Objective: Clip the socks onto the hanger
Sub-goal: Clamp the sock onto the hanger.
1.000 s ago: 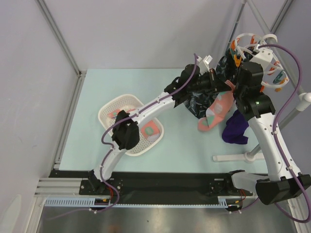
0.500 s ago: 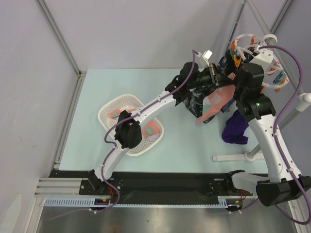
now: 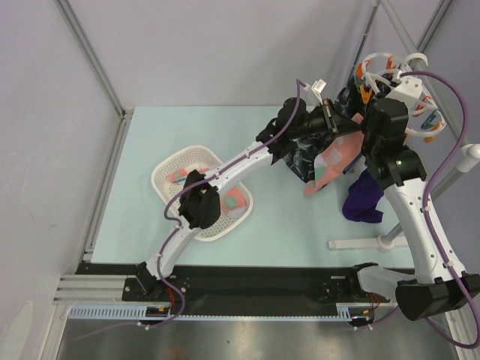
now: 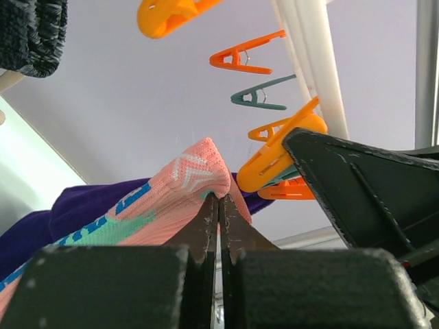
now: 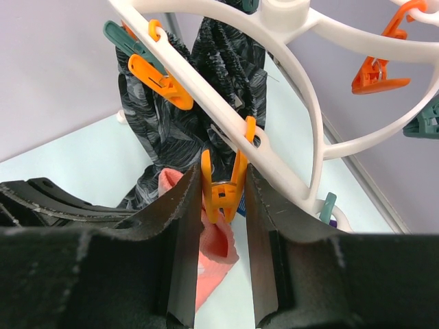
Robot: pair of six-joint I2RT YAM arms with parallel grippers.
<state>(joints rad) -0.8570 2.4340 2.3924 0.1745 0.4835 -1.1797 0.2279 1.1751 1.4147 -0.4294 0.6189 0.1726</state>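
Observation:
My left gripper [image 3: 335, 121] is shut on the cuff of a salmon-pink sock [image 3: 331, 160] and holds it up under the white ring hanger [image 3: 391, 63]. In the left wrist view its jaws [image 4: 219, 200] pinch the sock's folded edge [image 4: 188, 177] just left of an orange peg [image 4: 273, 162]. My right gripper [image 3: 367, 114] is at the hanger's near rim. In the right wrist view its fingers [image 5: 221, 186] squeeze that orange peg [image 5: 221, 190] from both sides, with the sock [image 5: 214, 245] right below it and the hanger's frame [image 5: 291, 103] above.
A dark white-patterned cloth [image 3: 303, 154] and a purple garment [image 3: 363, 196] hang from the hanger. A white basket [image 3: 166, 171] with more socks [image 3: 232, 201] sits at the left. The hanger's stand base [image 3: 360, 243] lies at the front right. Other orange and teal pegs [image 4: 248, 60] hang nearby.
My left gripper held the sock's cuff almost still near the hanger's orange peg, so the sock stayed at about the same height. The right gripper stayed at the peg.

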